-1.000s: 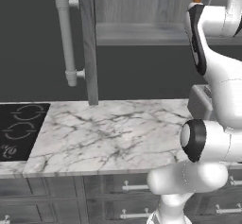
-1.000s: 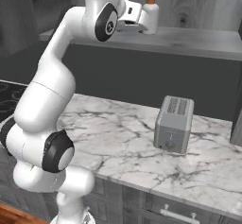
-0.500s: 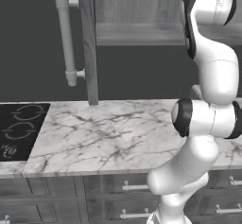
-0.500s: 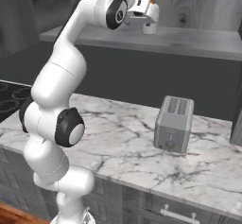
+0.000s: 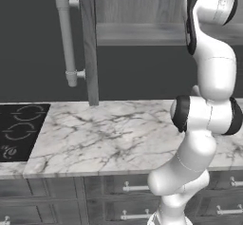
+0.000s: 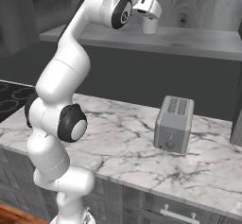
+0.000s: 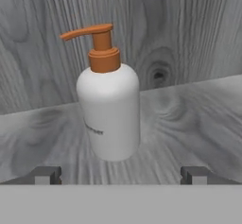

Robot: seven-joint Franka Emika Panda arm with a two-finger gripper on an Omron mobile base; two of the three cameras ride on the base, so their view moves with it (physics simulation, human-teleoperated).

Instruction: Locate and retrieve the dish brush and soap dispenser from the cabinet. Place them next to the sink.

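Fingertips (image 7: 46, 175) are showing as two small dark tips set wide apart, with the soap dispenser (image 7: 109, 109) standing beyond the gap between them and touching neither one. The gripper (image 7: 120, 176) is pointing straight at the bottle.

Taking the soap dispenser as the landmark, the cabinet (image 5: 142, 3) is surrounding it: the grey wood-grain back wall is rising just behind the bottle, and the grey shelf (image 7: 198, 119) is lying under it, with the bottle sitting upright on that shelf. Below the shelf, well under the dispenser, the marble counter (image 5: 104, 138) is stretching across the base views. The open cabinet door (image 5: 88, 43) is hanging far to the left of the dispenser in the left base view, edge-on, with its long pale bar handle (image 5: 66, 34) standing upright beside it. The black stovetop (image 5: 19, 131) is lying further left still, set into the counter. In the right base view a silver toaster (image 6: 173, 123) is standing on the counter below and to the right of the dispenser (image 6: 150, 24), whose white body is showing just past the hand. The orange pump top (image 7: 97, 46) is pointing its spout to the left in the hand view.
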